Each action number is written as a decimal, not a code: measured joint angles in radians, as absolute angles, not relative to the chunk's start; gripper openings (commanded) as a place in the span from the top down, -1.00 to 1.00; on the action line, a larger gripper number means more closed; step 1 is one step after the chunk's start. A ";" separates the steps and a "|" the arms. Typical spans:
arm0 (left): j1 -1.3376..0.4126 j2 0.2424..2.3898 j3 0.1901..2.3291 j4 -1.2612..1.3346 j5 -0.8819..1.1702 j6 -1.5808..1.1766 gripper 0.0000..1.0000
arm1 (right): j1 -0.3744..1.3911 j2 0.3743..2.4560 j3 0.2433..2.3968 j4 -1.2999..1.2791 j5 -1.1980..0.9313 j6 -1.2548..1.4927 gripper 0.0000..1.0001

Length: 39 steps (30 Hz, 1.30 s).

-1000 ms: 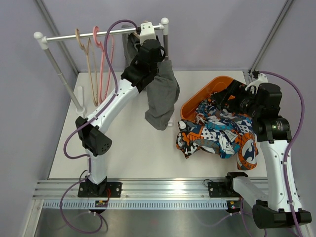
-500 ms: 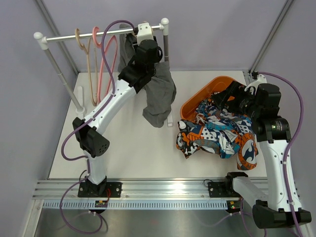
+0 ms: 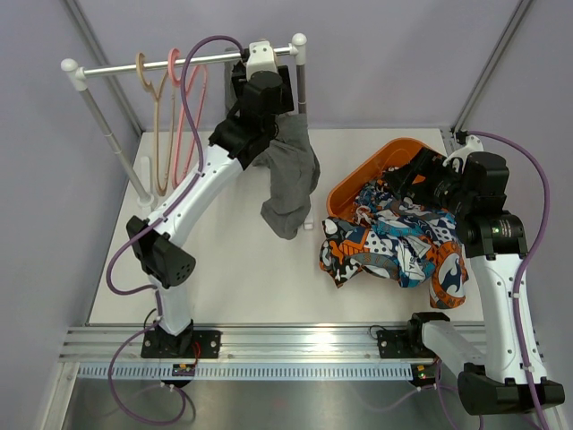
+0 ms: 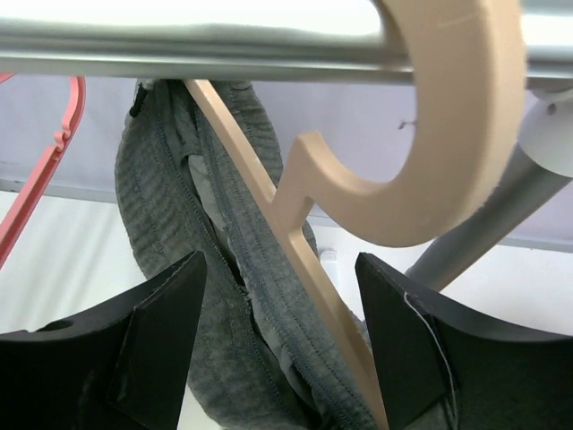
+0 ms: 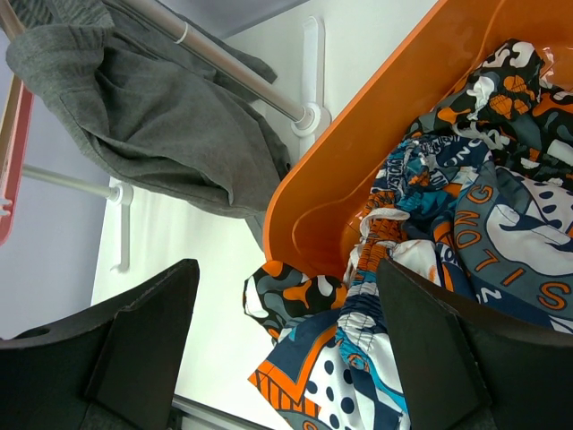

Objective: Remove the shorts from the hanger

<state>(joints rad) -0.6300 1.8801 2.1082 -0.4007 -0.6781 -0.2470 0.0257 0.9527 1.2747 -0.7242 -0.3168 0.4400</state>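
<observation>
Overall, white table (image 3: 224, 269) w/ lilac walls (image 3: 385, 54); L pincer (image 4: 277, 269) apart round grey shorts (image 4: 161, 179), R pincer (image 5: 286, 266) apart.

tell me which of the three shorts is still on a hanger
The plain dark grey shorts, draped over the tan hanger on the rail. The camouflage pair and the blue-orange-white pair lie heaped in and beside the orange basket.

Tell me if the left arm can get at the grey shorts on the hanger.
Probably yes: the left end effector is open right at the grey shorts, cloth lying between its fingers; only the tan hanger crosses the gap.
</observation>
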 measured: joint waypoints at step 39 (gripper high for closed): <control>-0.605 1.794 2.217 -0.604 -0.546 -0.056 1.00 | 0.026 0.970 1.275 -0.727 -0.317 0.424 -0.76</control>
<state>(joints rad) -0.6048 1.7943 2.2166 -0.6044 -0.5461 -0.0563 0.0257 0.9695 1.2747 -0.7269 -0.3172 0.4236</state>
